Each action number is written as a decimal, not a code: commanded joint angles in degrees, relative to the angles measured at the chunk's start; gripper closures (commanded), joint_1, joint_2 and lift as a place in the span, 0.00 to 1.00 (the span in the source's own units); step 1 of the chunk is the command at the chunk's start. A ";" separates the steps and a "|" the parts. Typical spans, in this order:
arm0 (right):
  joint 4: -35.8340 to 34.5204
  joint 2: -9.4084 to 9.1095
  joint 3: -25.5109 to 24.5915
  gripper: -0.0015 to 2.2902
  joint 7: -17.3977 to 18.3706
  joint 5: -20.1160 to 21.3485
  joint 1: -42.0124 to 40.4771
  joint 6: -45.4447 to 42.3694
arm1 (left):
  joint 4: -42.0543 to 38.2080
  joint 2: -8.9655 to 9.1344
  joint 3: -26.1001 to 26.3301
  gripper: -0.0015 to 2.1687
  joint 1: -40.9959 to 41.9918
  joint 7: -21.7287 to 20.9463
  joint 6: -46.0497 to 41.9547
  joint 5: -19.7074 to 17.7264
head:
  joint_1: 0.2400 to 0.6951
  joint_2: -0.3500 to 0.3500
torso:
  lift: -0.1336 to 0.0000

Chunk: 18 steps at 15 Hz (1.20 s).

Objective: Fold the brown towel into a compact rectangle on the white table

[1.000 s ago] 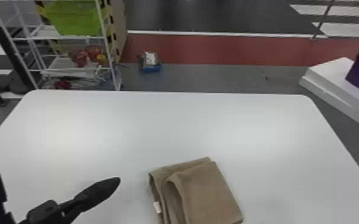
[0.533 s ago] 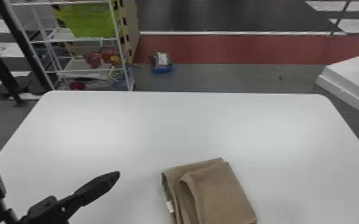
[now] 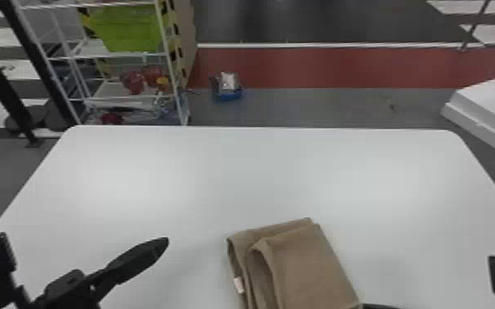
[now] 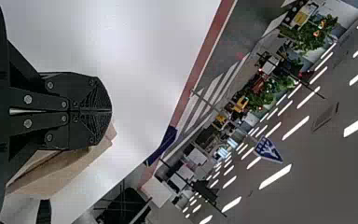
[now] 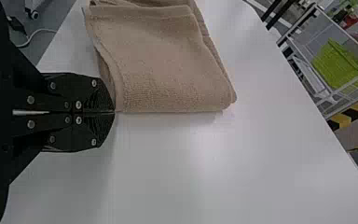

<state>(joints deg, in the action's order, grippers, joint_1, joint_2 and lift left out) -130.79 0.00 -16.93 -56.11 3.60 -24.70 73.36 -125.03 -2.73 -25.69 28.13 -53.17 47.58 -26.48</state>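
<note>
In the head view my left gripper (image 3: 161, 245) is over the table, left of the folded brown towel (image 3: 308, 267) and apart from it. The left wrist view has this left gripper (image 4: 111, 111) shut, fingertips together, with part of the towel (image 4: 60, 175) beyond it. My right gripper (image 3: 378, 306) shows at the towel's near right corner, at the head view's bottom edge. Seen from the right wrist, the right gripper (image 5: 114, 112) is shut beside a corner of the towel (image 5: 158, 60). The towel lies in layers, with a loose fold along its left side and a small white tag.
The white table (image 3: 259, 172) extends behind and to both sides of the towel. Beyond its far left edge stands a white rack (image 3: 168, 70) with a green basket (image 3: 125, 28). A blue object (image 3: 228, 92) sits on the floor behind; a white platform (image 3: 485, 111) is at the right.
The head view has turned toward the left, so the scene sits farther right. My right arm has come farther into view, its fingertips now at the towel's near right corner. The towel's folds look the same.
</note>
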 commanded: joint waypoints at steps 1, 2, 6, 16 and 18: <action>1.94 -0.05 1.29 0.85 0.74 2.03 3.43 2.01 | 0.13 -0.08 0.02 0.63 -0.18 -0.01 0.02 0.64 | 1.00 0.55 | 0.08; 3.35 -0.05 1.82 0.85 1.53 2.20 5.10 2.01 | 0.05 -0.08 0.02 0.63 -0.27 -0.01 0.02 0.64 | 1.00 0.55 | 0.08; 9.06 -0.05 4.98 0.85 3.99 2.91 11.08 2.19 | 0.05 0.00 0.29 0.63 -0.27 0.08 0.02 0.73 | 1.00 0.57 | 0.08; -4.83 -0.05 8.67 0.85 1.97 2.03 0.27 5.88 | 0.31 -0.08 -0.42 0.63 -1.06 0.08 0.19 0.99 | 1.00 0.70 | 0.08; -6.67 -0.05 9.73 0.85 1.79 2.03 -1.40 6.58 | 0.84 -0.08 -0.15 0.63 -1.41 0.43 0.19 1.08 | 1.00 0.71 | 0.08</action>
<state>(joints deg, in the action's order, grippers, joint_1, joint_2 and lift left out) -136.08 0.00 -7.91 -54.30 5.62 -24.82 79.47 -124.58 -2.84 -26.04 27.02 -52.84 47.77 -25.45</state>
